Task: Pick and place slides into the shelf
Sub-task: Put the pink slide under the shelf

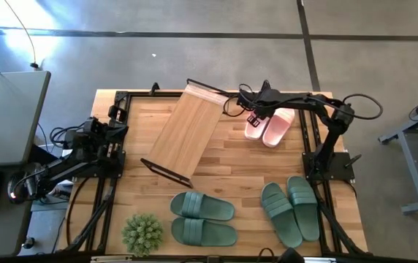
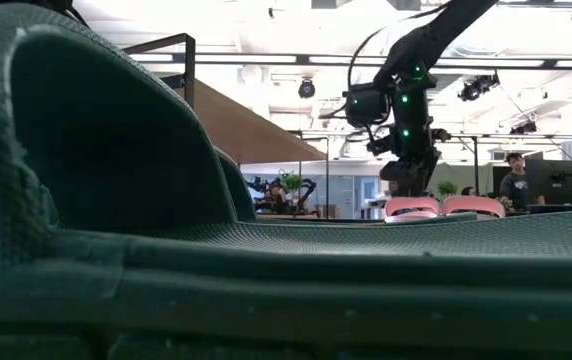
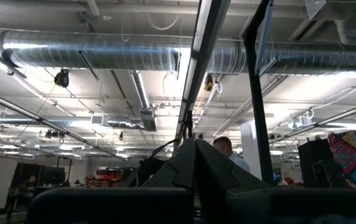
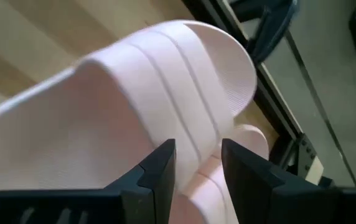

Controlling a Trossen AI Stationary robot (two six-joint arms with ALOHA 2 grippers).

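The pink-and-white pair of slides lies side by side on the table's far right part, also in the low view. My right gripper reaches down from above onto the left pink slide and is still part open. The shelf, a bamboo board on a black frame, stands askew left of the pink pair. Two sage-green pairs lie soles down near the table's near edge. My left gripper waits shut at the table's left edge. My right gripper does not yet pinch the edge of the left pink slide's ribbed strap between its two fingers. Both fingers are above the slides. The fingers come from above. The slide rests on the table.
A spiky green plant ball sits at the near left corner. One green slide fills the low view's foreground. Black rails run along the table's left and right sides. Bare wood lies between the shelf and the green pairs. A person stands in the room behind.
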